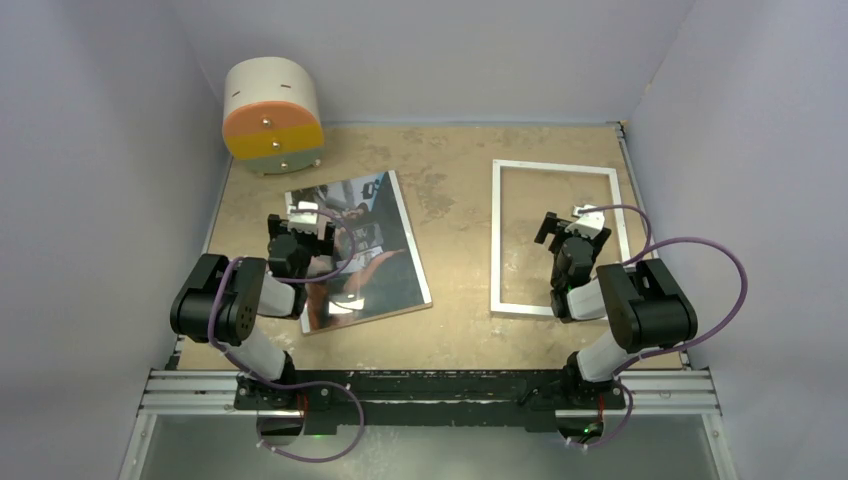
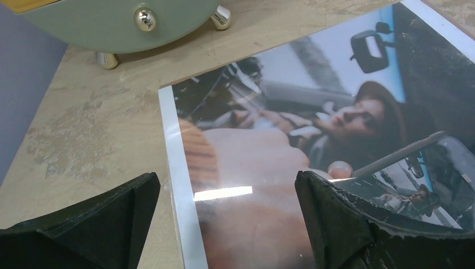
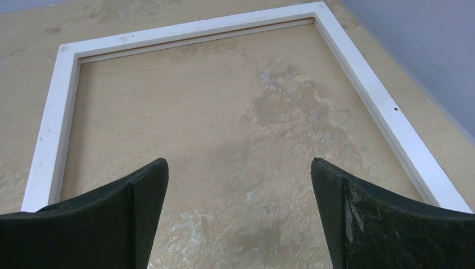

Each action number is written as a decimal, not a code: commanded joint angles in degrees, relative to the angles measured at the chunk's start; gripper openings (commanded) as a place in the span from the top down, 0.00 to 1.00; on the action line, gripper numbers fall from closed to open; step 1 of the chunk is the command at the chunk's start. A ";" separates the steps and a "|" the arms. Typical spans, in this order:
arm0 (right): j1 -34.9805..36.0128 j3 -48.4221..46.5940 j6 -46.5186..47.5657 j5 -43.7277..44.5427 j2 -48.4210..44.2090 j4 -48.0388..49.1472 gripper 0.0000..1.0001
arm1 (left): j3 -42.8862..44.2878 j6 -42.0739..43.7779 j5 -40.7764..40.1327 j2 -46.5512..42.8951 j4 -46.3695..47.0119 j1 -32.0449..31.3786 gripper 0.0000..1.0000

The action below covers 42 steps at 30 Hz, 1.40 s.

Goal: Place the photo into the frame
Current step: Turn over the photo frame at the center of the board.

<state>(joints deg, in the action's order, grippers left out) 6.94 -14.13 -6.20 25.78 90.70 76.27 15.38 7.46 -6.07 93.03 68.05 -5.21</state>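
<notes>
Top external, left hand [image 1: 302, 222] spread over photo [image 1: 385, 255], right hand [image 1: 573, 226] seemingly above frame [image 1: 555, 167]

At nine o'clock, the glossy rectangular photo [image 1: 385, 250] is dark with orange-red patches, pale blue and a white border. At three o'clock, the thin rectangular frame [image 1: 497, 240] is silver-white on the mottled tan table [image 1: 455, 215].

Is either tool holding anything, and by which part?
Nothing is held. Left tool open over the glossy dark photo print; right tool open over the white rectangular frame.
</notes>
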 commanded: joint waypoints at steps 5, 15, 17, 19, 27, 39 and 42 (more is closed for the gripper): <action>-0.13 -0.28 0.83 0.30 -0.26 3.11 0.01 | 0.86 -1.22 -0.09 0.22 2.30 0.38 0.00; -0.09 -0.79 0.50 0.25 -1.31 1.16 0.01 | 16.06 -2.39 2.94 -5.91 -28.56 3.77 0.00; 0.13 0.19 2.42 -0.60 -3.60 2.67 0.01 | 25.82 1.89 3.27 -5.96 -44.72 3.83 0.02; 1.47 -2.12 -0.41 3.22 -10.81 -8.93 0.01 | 33.43 3.82 2.87 -6.09 -56.77 4.23 0.04; -3.82 -33.31 -36.87 4.71 -8.66 -72.98 0.01 | 45.69 2.75 18.24 -11.20 -81.06 10.61 0.02; 9.09 -46.64 -24.07 -9.38 4.89 -79.16 0.01 | 54.18 2.53 24.19 -9.98 -96.02 10.66 0.00; 10.96 -46.89 -23.27 -8.65 7.76 -79.73 0.01 | 53.12 3.07 25.64 -11.18 -96.55 10.66 0.00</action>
<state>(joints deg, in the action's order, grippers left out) 16.49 -59.11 -31.57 16.86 96.44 2.52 67.99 10.09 16.56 83.64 -25.61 5.45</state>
